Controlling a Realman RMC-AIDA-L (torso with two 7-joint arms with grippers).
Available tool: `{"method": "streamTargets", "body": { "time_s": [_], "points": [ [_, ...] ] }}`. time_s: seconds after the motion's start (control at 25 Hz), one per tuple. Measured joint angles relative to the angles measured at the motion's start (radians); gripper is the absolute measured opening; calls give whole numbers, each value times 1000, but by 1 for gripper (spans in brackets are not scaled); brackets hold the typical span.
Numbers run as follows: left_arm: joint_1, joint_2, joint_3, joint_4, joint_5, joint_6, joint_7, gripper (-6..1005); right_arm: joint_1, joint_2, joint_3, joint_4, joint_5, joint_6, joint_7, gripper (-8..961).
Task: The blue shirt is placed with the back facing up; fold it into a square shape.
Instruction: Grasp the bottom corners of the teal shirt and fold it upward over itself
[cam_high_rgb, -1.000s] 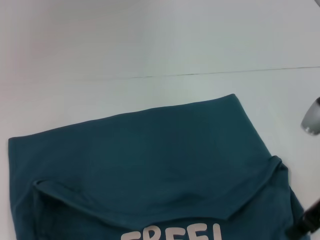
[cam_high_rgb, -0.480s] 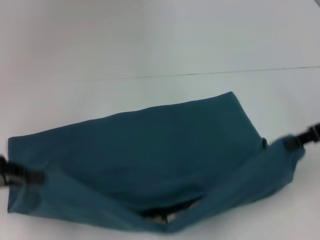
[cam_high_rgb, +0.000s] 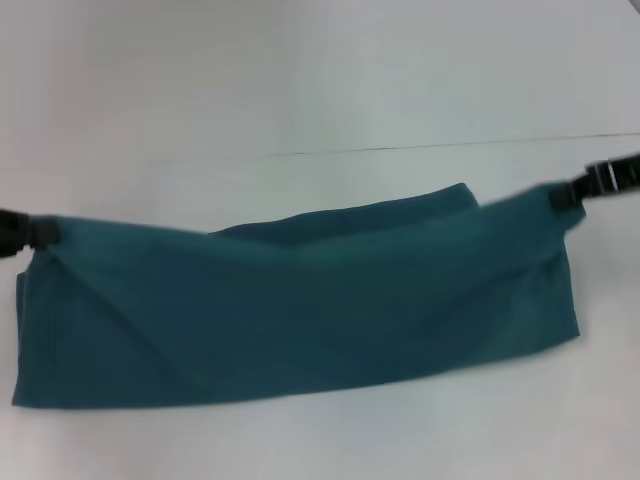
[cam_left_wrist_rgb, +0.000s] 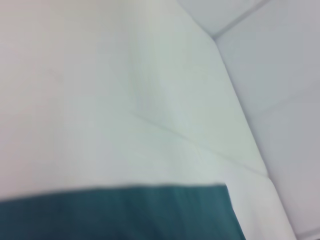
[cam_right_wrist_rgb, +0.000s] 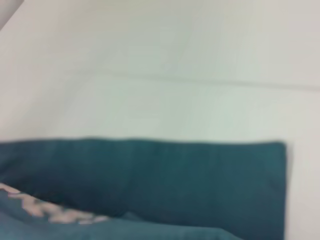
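Note:
The blue shirt lies across the white table as a long folded band, plain side up. My left gripper is shut on its upper left corner at the left edge of the head view. My right gripper is shut on its upper right corner, lifted a little. The folded-over layer hangs between them. The left wrist view shows a strip of the shirt. The right wrist view shows the shirt with a bit of white lettering.
The white table stretches beyond the shirt, with a thin dark seam running across it behind the shirt. Bare table lies in front of the shirt too.
Both grippers have carried the near edge of the shirt up and away over the far part. The white lettering is now hidden in the head view.

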Motion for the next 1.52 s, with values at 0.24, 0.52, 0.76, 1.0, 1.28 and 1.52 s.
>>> {"method": "streamTargets", "body": {
  "time_s": [0.24,0.52,0.76,1.0,1.28,1.52],
  "points": [
    [-8,-16,53,-54,-11,-169,23,52,18,16,-95,47,-3,172,21,70],
    [-4,-44,148,-82,-16,-336,31,51,24,77,-163,97,-2,390,20,87],
    [-1,-72,182,-95,-15,-492,59,51,41,96,-202,169,-2,503,31,102],
    [-5,-84,183,-138,-18,-585,76,52,50,104,-227,228,-2,590,37,117],
    [-3,-104,184,-148,-17,-663,98,52,56,119,-241,251,6,699,44,134],
    [2,-125,182,-146,-30,-743,168,128,77,124,-239,298,14,793,45,148]
  ]
}}
